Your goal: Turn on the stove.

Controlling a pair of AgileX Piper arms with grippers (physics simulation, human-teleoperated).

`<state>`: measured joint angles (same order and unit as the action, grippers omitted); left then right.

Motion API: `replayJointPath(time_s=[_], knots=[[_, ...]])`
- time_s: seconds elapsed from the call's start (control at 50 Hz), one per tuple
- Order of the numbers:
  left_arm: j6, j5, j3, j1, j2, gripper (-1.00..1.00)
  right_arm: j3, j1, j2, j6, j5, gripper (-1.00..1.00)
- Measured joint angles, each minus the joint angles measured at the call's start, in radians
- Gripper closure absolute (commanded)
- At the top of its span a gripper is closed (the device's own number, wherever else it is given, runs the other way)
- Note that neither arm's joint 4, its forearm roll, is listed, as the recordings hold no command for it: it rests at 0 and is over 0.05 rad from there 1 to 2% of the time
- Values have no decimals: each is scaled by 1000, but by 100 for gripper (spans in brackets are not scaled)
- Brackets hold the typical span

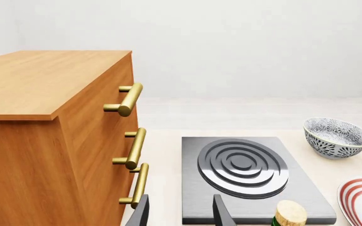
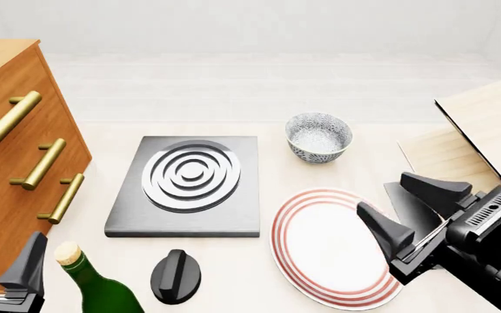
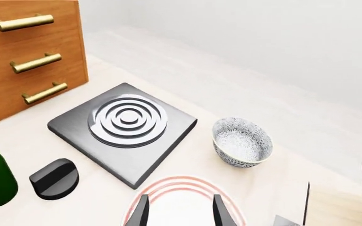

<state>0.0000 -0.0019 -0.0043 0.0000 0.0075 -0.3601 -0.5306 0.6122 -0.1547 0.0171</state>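
Black knob (image 2: 175, 276) sits on the table in front of the stove (image 2: 186, 186), its ridge pointing away from the robot. It lies just right of the spread left gripper (image 2: 2, 261). The spread right gripper (image 2: 411, 212), over the plate (image 2: 307, 261), is farther away.

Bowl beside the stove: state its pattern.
The bowl has a blue-and-white floral pattern, clearer in the wrist views.

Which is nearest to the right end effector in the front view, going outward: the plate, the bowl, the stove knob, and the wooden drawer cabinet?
From the right end effector:
1. Plate, just to its left, partly under the fingers.
2. Bowl, farther back on the table.
3. Stove knob, at the near edge, left of the plate.
4. Drawer cabinet, far left.
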Motion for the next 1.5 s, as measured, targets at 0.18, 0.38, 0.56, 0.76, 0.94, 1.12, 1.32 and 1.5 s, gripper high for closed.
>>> replayJointPath(time_s=[0.18, 0.38, 0.56, 0.76, 0.94, 1.12, 1.32, 1.5], knots=[[0, 0, 0, 0, 0, -100, -48, -90, 157, -25, 35, -100], [0, 0, 0, 0, 0, -100, -105, -182, 328, -34, 79, -100], [0, 0, 0, 0, 0, -100, -181, -254, 462, -31, 75, -100], [0, 0, 0, 0, 0, -100, -270, -321, 602, -19, 72, -100], [0, 0, 0, 0, 0, -100, -332, -361, 706, 12, 82, -100], [0, 0, 0, 0, 0, -100, -376, -388, 806, 53, 111, -100], [0, 0, 0, 0, 0, -100, -406, -408, 914, 84, 152, -100], [0, 0, 0, 0, 0, -100, -439, -407, 997, 83, 167, -100]])
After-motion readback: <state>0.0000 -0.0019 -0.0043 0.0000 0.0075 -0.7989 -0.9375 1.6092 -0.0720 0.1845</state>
